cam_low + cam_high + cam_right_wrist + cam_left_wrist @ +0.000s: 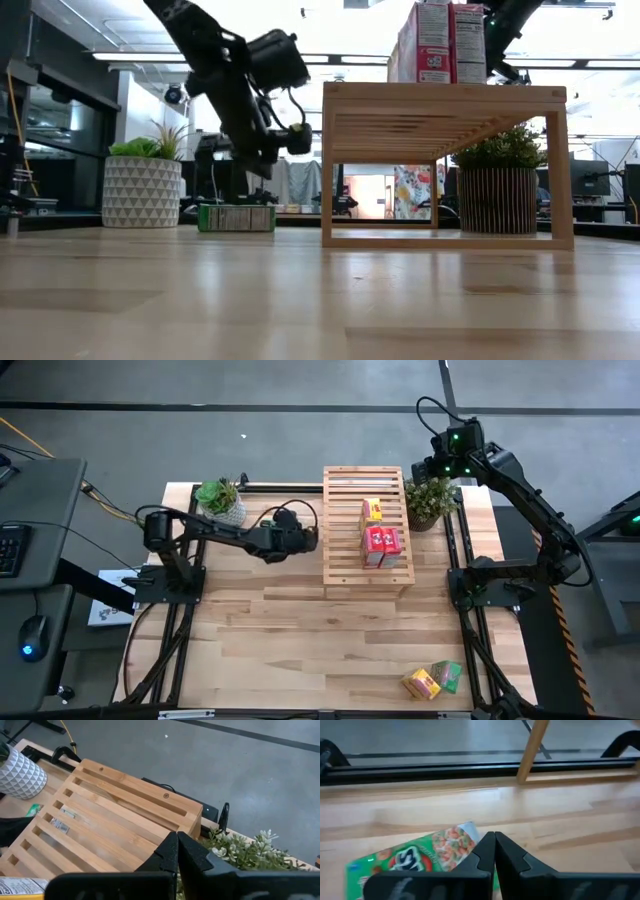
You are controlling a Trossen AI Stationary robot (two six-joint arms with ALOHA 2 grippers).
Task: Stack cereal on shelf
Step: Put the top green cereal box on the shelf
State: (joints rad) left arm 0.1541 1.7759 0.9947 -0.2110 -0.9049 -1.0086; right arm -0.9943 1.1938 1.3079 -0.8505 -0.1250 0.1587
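Note:
The wooden slatted shelf [345, 550] [440, 95] [100, 820] stands on its legs at the table's far middle. On top stand two red cereal boxes [381, 545] [430, 40] and a yellow box [371, 510]. A green box [420, 855] [236, 217] lies flat on the table left of the shelf. My left gripper [305, 540] [494, 842] hovers shut just above it; the low view shows a gap. It hides the box in the high view. Another yellow box [421, 682] and a green box [447, 675] lie at the near right corner. My right gripper [432, 460] [176, 840] is shut, raised above the shelf's far right.
A potted plant in a white patterned pot [220, 500] [142, 185] stands far left of the shelf. Another in a dark ribbed pot [430, 500] [497, 190] stands at its right. A black rail [470, 767] runs along the far edge. Bare wood [300, 640] fills the near half.

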